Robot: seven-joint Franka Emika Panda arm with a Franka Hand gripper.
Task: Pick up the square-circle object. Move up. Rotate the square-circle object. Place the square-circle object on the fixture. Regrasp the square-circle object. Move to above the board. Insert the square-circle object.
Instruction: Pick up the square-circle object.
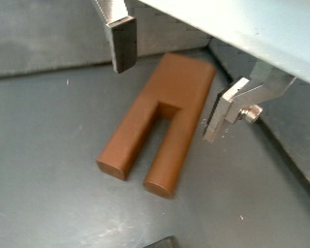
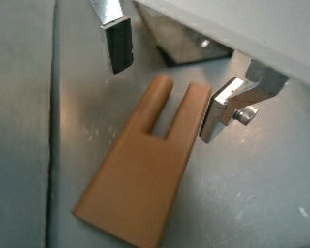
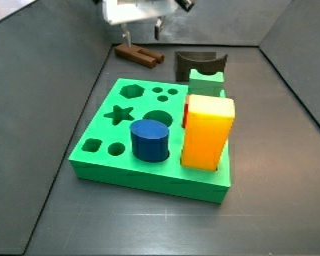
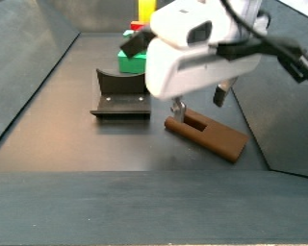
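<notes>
Brown and matte, the square-circle object point(image 1: 155, 124) lies flat on the grey floor, directly beneath the gripper point(image 1: 170, 82). In both wrist views it shows a solid square end and a slotted end that splits into two prongs. In a side view the object point(image 4: 208, 135) rests just beside the dark fixture point(image 4: 120, 96), not touching it. In another side view the bright-green board point(image 3: 109, 140) sits well apart from the object, carrying a blue cylinder point(image 3: 152, 138) and a tall yellow-orange block point(image 3: 210, 130).

The jaws stand wide open and hold nothing. One silver finger point(image 1: 120, 44) hangs on one side of the object and the other finger point(image 1: 227, 109) on the opposite side, both above it and clear of it.

Judging from this, the step in hand is the pick-up, and it is not yet done. To do it well, the gripper should descend straight down so the pads straddle the solid end rather than the prongs (the prongs might flex or slip). The fingers should reach low enough to grip the flat side faces squarely before closing. The fingertips are still some way above the floor, and a slow descent seems wise.
</notes>
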